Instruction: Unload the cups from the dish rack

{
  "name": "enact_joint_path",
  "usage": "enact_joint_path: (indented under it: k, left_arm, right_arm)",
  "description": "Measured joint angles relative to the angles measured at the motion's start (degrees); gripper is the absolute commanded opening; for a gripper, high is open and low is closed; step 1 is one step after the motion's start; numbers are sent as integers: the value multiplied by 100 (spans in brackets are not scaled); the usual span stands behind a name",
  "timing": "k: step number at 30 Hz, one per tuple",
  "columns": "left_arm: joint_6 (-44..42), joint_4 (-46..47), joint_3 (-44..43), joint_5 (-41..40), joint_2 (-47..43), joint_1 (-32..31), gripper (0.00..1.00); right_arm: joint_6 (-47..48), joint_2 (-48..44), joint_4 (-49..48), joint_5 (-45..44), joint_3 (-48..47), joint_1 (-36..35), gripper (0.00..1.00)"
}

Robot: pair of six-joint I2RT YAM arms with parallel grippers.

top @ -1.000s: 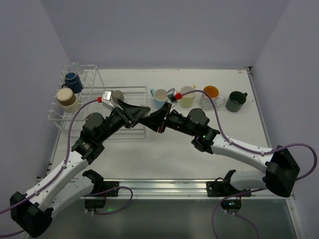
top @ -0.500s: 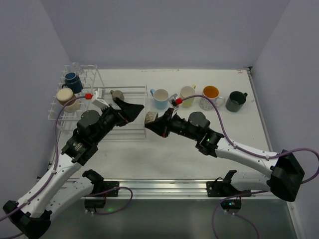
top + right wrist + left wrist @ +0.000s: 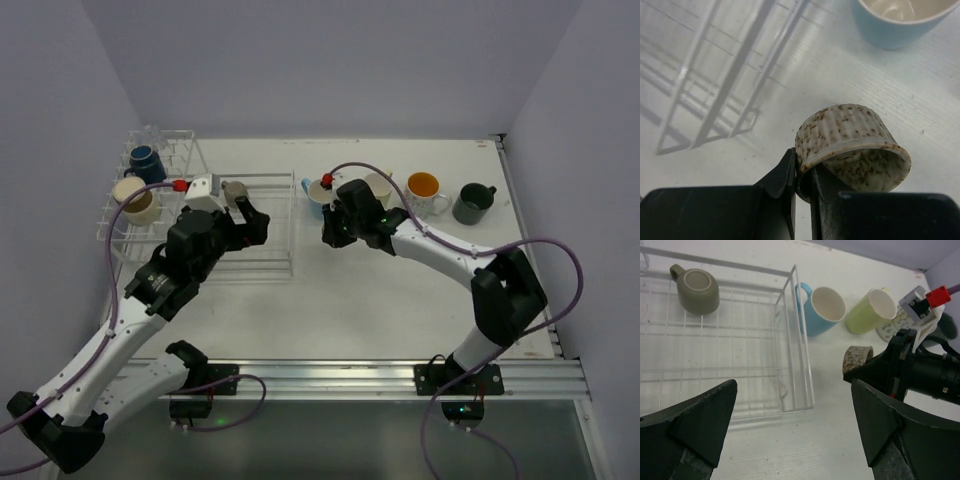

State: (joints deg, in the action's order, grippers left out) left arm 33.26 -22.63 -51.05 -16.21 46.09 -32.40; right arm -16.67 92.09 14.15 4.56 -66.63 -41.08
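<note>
Our right end effector was pinched narrowly on the rim of a speckled cup, which it held tilted with the mouth turned sideways. We could not tell whether the cup touched the surface. Just ahead of the fingertips stood the light blue cup. Our left end effector gaped wide, holding nothing, above the near corner of the dish rack. A grey-brown cup sat in the basket, farther ahead of it.
</note>
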Motion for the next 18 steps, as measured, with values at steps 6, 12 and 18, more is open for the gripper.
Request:
enact_joint_path:
  k: [6,12,18]
  left_arm:
    - [-140,-144,42,-205,481,0,100]
    - [-232,-37,37,-592,944,-11,100]
    - [-306,289,-4,-1040,1816,-26,100]
  right_arm:
    - [350,1047,520,-271,-544,192,0]
    - [509,1580,625,-487,-758,249,5]
    - [520,1818,649,-608,-804,284,34]
